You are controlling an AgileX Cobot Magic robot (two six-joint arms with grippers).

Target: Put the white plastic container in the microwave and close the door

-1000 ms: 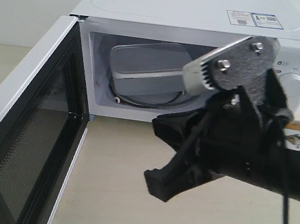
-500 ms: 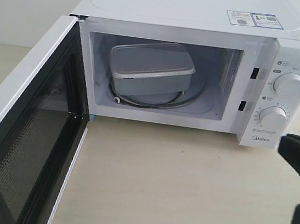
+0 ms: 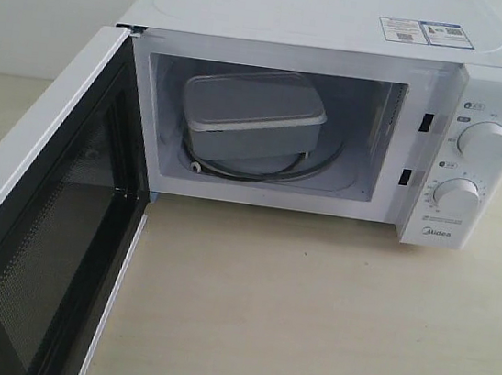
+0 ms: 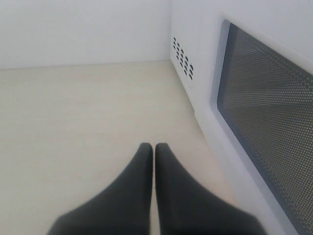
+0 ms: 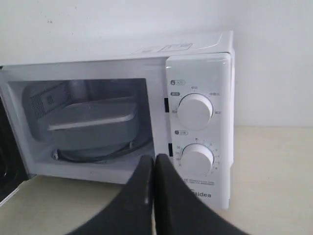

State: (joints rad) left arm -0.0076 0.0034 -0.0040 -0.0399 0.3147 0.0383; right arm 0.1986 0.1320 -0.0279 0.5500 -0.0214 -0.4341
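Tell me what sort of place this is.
Likely a robot test bench staged as a kitchen corner, not a real kitchen: a countertop microwave with a food container inside stands on a plain pale tabletop against a bare white wall.

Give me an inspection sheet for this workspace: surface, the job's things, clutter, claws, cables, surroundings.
Surface: beige tabletop, flat and matte.
Job's things: translucent-white rectangular plastic container, lid on, sits inside the white boxy microwave; white front door with dark mesh window is wide open.
Clutter: nothing seen.
Claws: left claw shut, empty, beside the door's outer face; right claw shut, empty, facing the microwave's front; neither shows in the exterior view.
Cables: nothing seen.
Surroundings: plain white wall behind.
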